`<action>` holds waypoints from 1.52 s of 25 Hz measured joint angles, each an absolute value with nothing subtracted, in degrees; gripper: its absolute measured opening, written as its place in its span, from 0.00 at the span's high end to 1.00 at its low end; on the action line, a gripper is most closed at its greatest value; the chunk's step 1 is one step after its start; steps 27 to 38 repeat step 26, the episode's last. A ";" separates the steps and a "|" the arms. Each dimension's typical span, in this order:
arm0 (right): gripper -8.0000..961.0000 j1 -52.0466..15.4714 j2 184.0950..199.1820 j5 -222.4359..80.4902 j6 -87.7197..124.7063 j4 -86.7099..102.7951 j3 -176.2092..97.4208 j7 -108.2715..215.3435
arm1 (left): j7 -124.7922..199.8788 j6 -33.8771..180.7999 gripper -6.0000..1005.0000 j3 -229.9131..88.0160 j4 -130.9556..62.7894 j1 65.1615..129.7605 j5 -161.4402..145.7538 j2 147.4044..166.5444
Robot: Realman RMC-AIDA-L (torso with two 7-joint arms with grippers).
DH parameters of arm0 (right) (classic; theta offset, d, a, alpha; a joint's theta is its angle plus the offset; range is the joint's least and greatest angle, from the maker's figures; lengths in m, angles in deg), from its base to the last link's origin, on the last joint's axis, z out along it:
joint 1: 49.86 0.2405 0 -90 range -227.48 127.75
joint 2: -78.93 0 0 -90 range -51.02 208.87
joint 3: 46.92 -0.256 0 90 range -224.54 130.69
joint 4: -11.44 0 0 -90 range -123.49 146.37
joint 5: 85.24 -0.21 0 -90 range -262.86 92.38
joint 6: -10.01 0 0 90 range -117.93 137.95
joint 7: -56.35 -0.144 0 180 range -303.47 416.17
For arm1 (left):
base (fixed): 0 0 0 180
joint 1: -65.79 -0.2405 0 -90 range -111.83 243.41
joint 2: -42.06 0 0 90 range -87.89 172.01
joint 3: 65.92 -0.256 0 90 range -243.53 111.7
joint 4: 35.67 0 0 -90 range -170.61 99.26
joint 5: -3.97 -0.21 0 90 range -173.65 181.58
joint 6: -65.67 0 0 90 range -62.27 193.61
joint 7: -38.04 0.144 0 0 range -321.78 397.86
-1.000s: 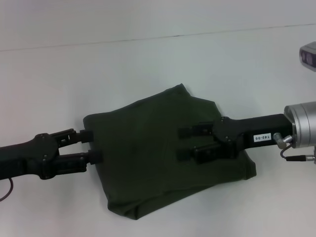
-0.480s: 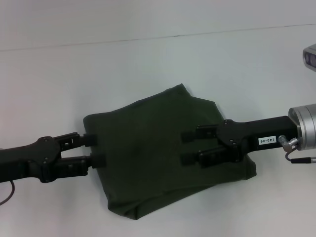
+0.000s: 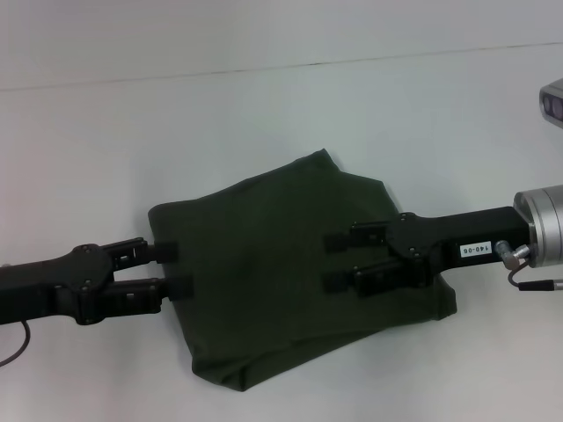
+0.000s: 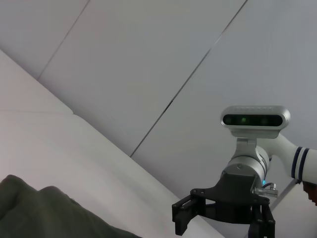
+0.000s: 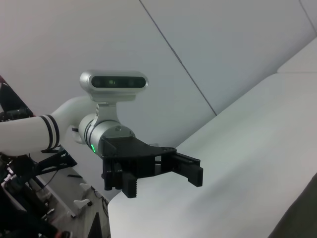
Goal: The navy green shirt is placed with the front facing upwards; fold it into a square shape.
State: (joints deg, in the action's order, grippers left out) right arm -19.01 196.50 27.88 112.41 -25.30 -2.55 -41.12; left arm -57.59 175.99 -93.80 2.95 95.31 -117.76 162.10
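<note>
The navy green shirt [image 3: 290,272] lies folded into a rough, skewed block at the middle of the white tabletop [image 3: 264,114], plain side up; it looks soft, limp and light, so I judge it best taken by pinching a layered edge or corner, since the layers may slide apart. The left end effector [image 3: 171,270] sits released at its 9 o'clock edge, and the right end effector [image 3: 339,262] hangs released over its 3 o'clock half, with nothing else near.

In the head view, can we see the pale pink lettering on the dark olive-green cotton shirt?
No, the dark olive-green cotton shirt lies folded on the white table, showing only plain green fabric.
</note>
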 joint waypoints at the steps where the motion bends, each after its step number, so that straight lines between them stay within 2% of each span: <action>1: 0.03 -18.98 196.48 27.88 112.37 -25.27 -2.54 -41.12 | -57.62 175.93 0.10 -93.88 2.92 95.36 -117.76 162.08; 38: 0.03 -17.97 196.60 28.40 111.24 -25.57 -2.70 -42.10 | -57.84 174.92 0.10 -94.39 2.75 95.96 -117.76 162.02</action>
